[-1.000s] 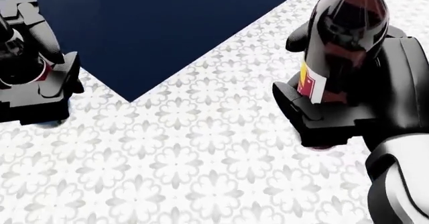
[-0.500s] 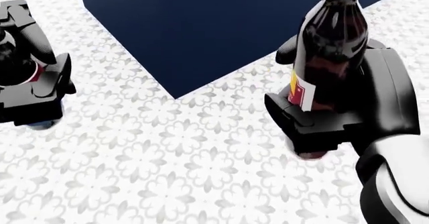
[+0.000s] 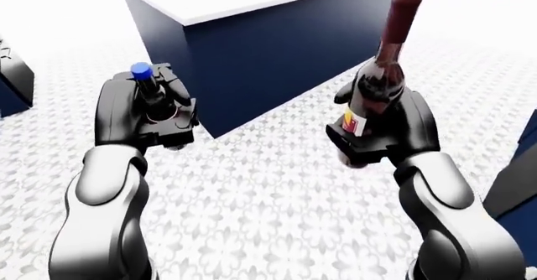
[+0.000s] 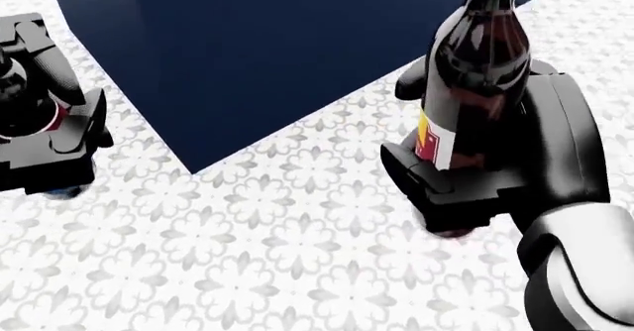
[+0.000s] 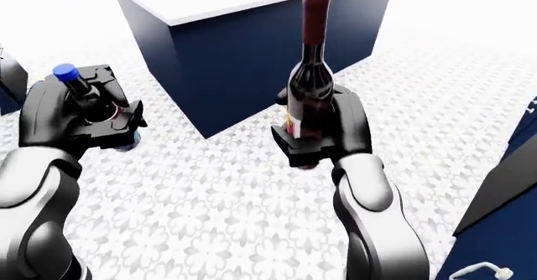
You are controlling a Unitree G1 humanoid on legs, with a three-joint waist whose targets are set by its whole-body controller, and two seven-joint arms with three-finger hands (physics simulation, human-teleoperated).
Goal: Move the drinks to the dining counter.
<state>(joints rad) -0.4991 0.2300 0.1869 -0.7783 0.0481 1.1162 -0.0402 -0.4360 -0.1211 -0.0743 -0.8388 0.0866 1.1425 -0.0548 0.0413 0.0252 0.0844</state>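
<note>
My right hand [image 3: 373, 135] is shut on a tall dark wine bottle [image 3: 382, 72] with a red foil neck and a white, red and yellow label, held upright at the right of the left-eye view. A small dark bottle with a blue cap [image 3: 144, 85] stands upright in my left hand [image 3: 155, 113], whose fingers close round it. Ahead stands a dark blue counter block with a white top [image 3: 252, 0]; its near corner [image 3: 201, 79] lies between my two hands.
The floor [image 3: 269, 192] is white tile with a grey floral pattern. Dark blue furniture edges show at the far left [image 3: 12, 85] and at the lower right [image 5: 503, 186] of the eye views.
The whole head view has shifted: the counter's corner now sits further left and lower and fills more of the picture. Both hands still hold their bottles.
</note>
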